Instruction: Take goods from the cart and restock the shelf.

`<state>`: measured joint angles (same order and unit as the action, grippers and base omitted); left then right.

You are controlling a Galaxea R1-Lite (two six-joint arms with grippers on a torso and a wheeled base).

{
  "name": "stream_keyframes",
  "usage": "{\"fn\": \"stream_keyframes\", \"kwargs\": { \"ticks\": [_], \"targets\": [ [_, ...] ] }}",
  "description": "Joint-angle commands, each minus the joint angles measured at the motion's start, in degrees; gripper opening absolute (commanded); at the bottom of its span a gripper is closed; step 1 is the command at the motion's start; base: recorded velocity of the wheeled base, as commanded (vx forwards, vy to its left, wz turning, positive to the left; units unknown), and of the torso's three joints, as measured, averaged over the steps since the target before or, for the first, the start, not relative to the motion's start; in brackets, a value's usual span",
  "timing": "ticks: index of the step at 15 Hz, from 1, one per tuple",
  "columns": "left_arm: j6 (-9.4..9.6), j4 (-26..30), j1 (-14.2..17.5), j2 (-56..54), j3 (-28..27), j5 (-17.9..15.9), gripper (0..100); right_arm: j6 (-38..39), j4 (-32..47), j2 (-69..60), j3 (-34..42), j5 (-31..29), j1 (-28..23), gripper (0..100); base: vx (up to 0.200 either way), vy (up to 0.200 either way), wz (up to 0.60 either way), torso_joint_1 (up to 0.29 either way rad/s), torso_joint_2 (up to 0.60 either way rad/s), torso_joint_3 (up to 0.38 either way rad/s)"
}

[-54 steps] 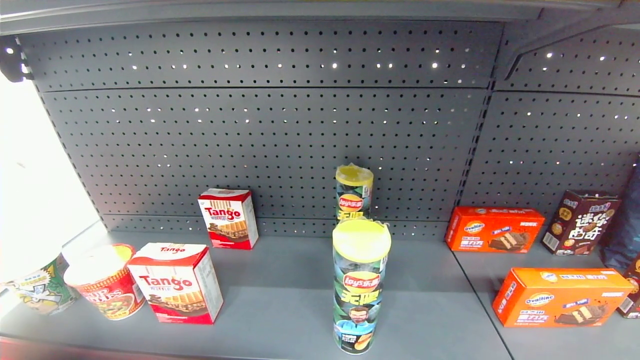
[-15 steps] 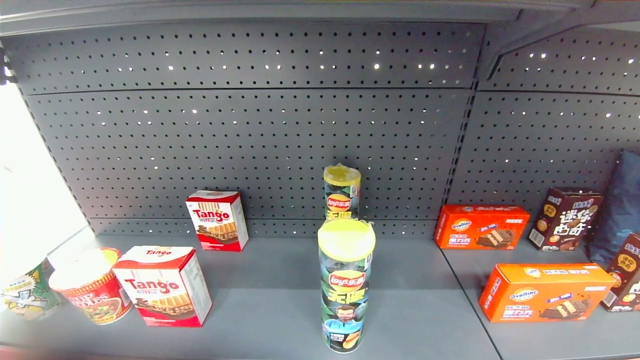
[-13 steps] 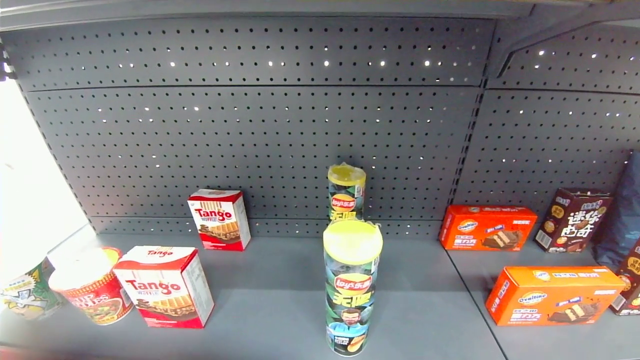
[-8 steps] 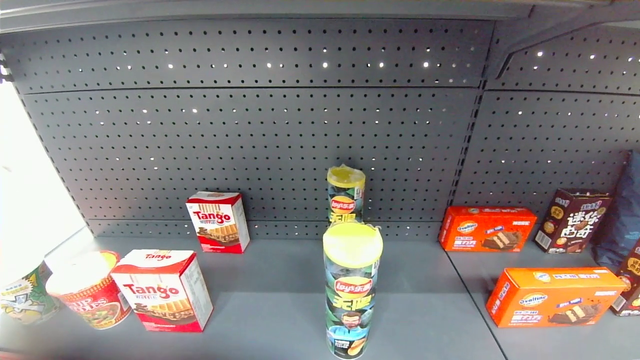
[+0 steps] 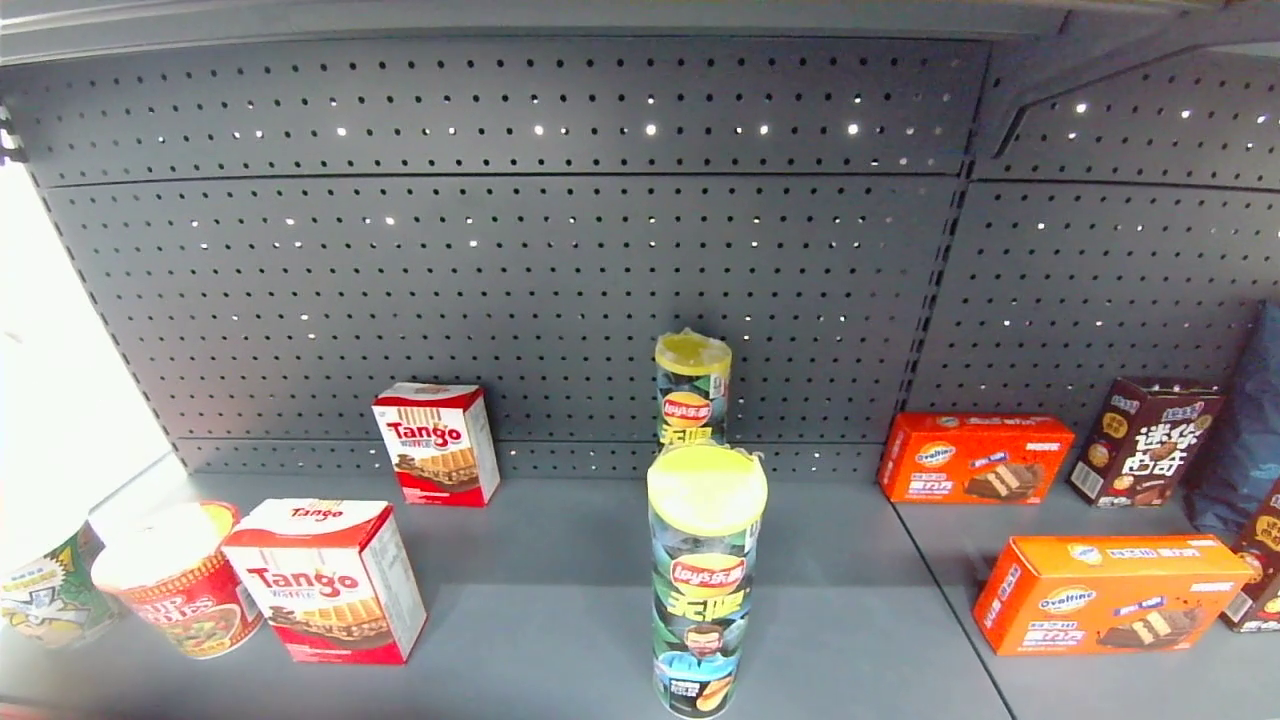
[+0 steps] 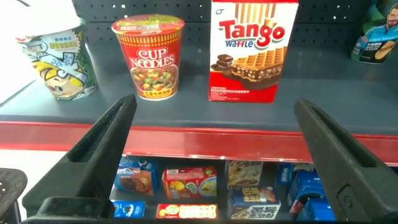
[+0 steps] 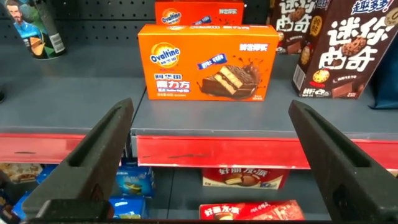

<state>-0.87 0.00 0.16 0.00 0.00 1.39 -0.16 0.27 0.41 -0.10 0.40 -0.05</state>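
Goods (image 5: 705,580) line the grey shelf (image 5: 560,610) in unchanged order. Two chip tubes (image 5: 692,390) stand one behind the other at the middle. Two wafer boxes (image 5: 325,580) and a red noodle cup (image 5: 180,580) are to the left, and two orange chocolate boxes (image 5: 1110,595) and a brown biscuit box (image 5: 1145,440) to the right. Over the last few seconds only the head camera has drifted slightly sideways and settled; no item has been added or shifted. The left pincer (image 6: 214,104) hangs before the shelf's red front edge (image 6: 205,137), facing the noodle cup and the nearer wafer box, its jaws spread wide with nothing between them. The right pincer (image 7: 211,104) is likewise wide apart and empty, before the nearer orange box. With both arms empty-handed, restocking appears to be between items, and the next one would have to come from the cart.
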Motion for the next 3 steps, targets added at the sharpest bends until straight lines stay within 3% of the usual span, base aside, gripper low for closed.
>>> {"fn": "stream_keyframes", "kwargs": {
  "ticks": [1, 3],
  "targets": [
    [-0.01, 0.0, 0.02, 0.0, 0.0, 0.02, 100, -0.02, 0.0, 0.02, 0.01, 0.04, -0.04, 100, 0.0, 0.0, 0.0, 0.0, 0.0, 0.0],
    [-0.01, 0.0, 0.02, 0.0, 0.0, 0.02, 100, -0.02, 0.0, 0.02, 0.01, 0.04, -0.04, 100, 0.0, 0.0, 0.0, 0.0, 0.0, 0.0]
  ]
}}
